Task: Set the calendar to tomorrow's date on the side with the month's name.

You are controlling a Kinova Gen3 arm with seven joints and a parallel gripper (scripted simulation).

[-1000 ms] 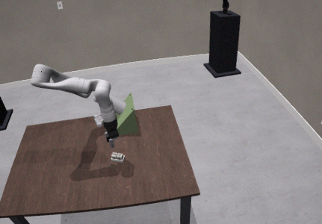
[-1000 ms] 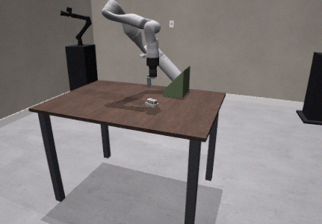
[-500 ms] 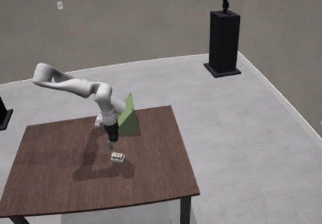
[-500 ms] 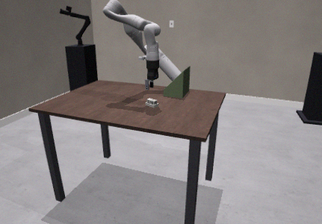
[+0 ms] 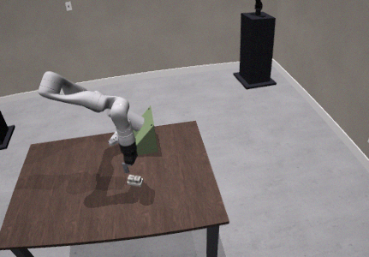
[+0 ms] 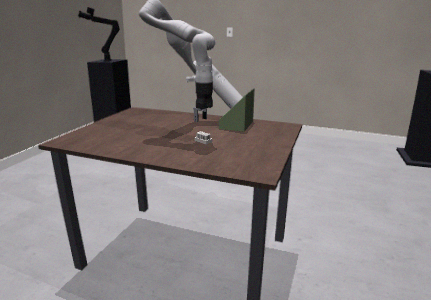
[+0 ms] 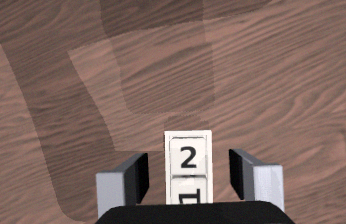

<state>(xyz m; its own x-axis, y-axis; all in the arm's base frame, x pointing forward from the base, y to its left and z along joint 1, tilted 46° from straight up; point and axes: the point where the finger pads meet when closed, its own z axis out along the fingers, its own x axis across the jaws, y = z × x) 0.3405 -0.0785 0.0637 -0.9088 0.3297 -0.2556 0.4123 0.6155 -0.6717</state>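
The small white tray (image 5: 134,184) (image 6: 203,142) (image 7: 167,150) lies flat on the table and holds two white cubes side by side. In the wrist view, the top of one cube (image 7: 188,157) shows a 2, upright in that picture. The top of the other cube (image 7: 189,188) shows a 1 turned a quarter turn, partly cut off by the gripper body. The digits and month on the side faces are too small to read or hidden. My gripper (image 5: 128,165) (image 6: 200,118) (image 7: 188,168) is open and empty above the table, its fingers to either side of the tray in the wrist view.
A green wedge-shaped block (image 5: 147,143) (image 6: 237,116) stands on the table (image 5: 180,197) (image 6: 110,137) near the arm's base, behind the tray. The arm's shadows fall on the table around the tray.
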